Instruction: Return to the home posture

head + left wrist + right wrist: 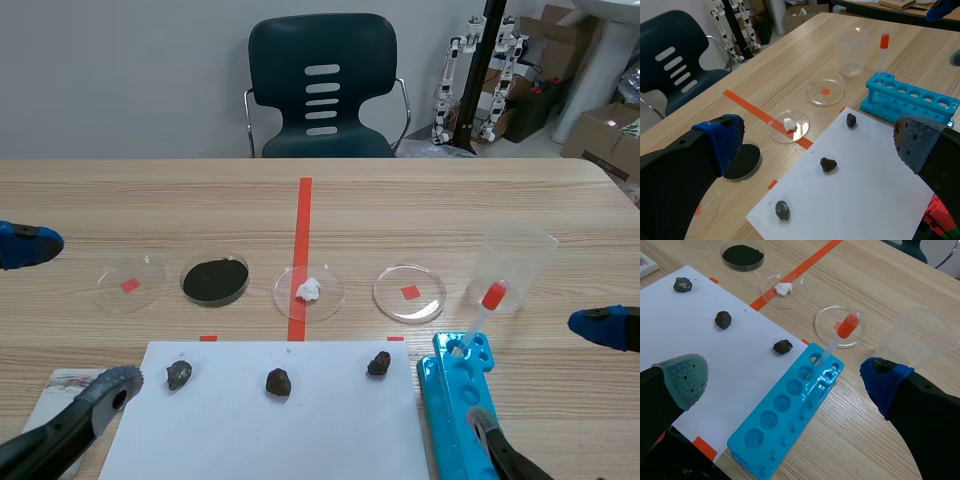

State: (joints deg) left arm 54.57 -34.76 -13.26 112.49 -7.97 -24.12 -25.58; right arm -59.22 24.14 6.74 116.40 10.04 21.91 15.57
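Note:
Both arms are raised at the table's near edge. My left gripper (65,315) is open to the left of the white sheet (270,440), nothing between its fingers (722,140). My right gripper (548,378) is open above the blue tube rack (455,400), also holding nothing. In the right wrist view the rack (785,415) lies between and under the pads (685,377). A dropper with a red bulb (492,298) stands tilted in the rack's far hole.
Three dark rocks (278,381) lie in a row on the sheet. Beyond it stand several petri dishes: one with black powder (215,280), one with a white lump (308,290). A clear plastic cup (515,265) stands at the right. A chair (322,85) stands behind the table.

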